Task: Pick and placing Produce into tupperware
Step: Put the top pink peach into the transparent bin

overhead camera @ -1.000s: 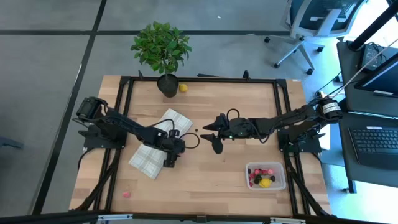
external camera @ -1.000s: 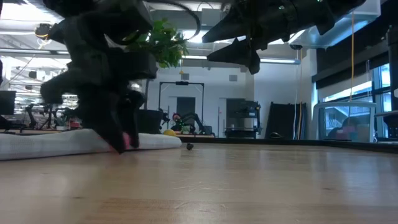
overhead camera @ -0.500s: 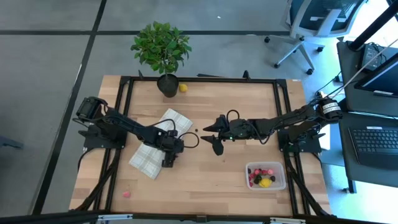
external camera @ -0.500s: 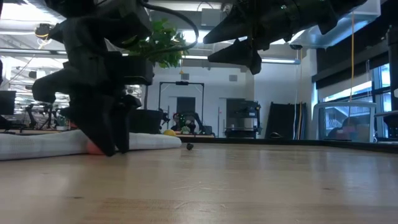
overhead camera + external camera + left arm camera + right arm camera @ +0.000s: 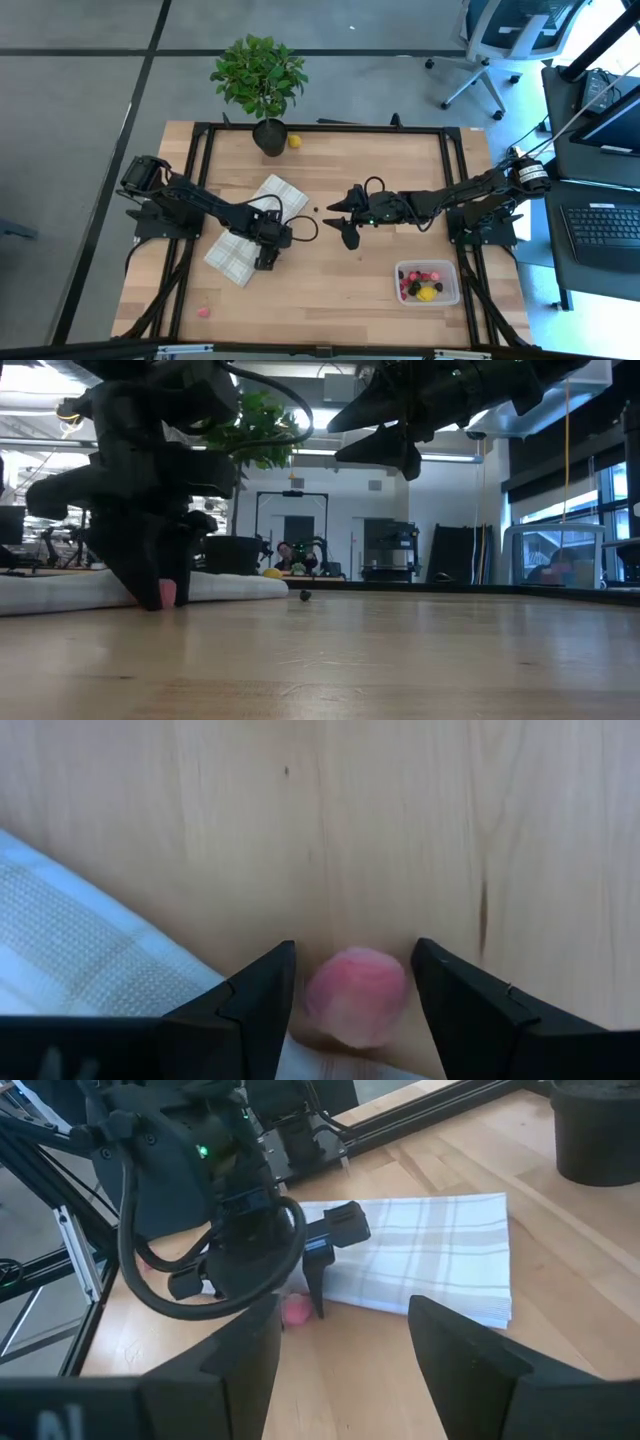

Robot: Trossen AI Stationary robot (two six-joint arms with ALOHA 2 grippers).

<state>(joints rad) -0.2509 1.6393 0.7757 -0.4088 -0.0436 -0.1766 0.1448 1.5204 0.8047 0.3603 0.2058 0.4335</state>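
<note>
My left tool (image 5: pixel 352 982) is down at the worktop (image 5: pixel 330 290), just off the edge of the plaid cloth (image 5: pixel 245 235). Its fingers (image 5: pixel 262 995) stand partly open with a pink piece of produce (image 5: pixel 356 996) between them; I see a sliver of gap on each side, so they straddle the piece and I cannot call it gripped. The piece sits on the bare wood, touching or nearly touching the cloth's edge. In the low view the same pink piece (image 5: pixel 167 593) shows at the fingertips, on the wood in front of the cloth.

My right tool (image 5: pixel 345 215) hangs above the middle of the worktop, partly open and holding nothing.

The tupperware (image 5: pixel 428 283) sits toward the front right, well apart from my left tool, with red, dark and yellow pieces already in it. My right arm lies behind the straight way from the left tool to the tub.

Around me: a potted plant (image 5: pixel 260 80) at the far edge with a yellow piece (image 5: pixel 294 141) just beside its pot, a tiny dark piece (image 5: pixel 304 596) on the wood near the cloth, and another pink piece (image 5: pixel 204 311) near the front left corner.
</note>
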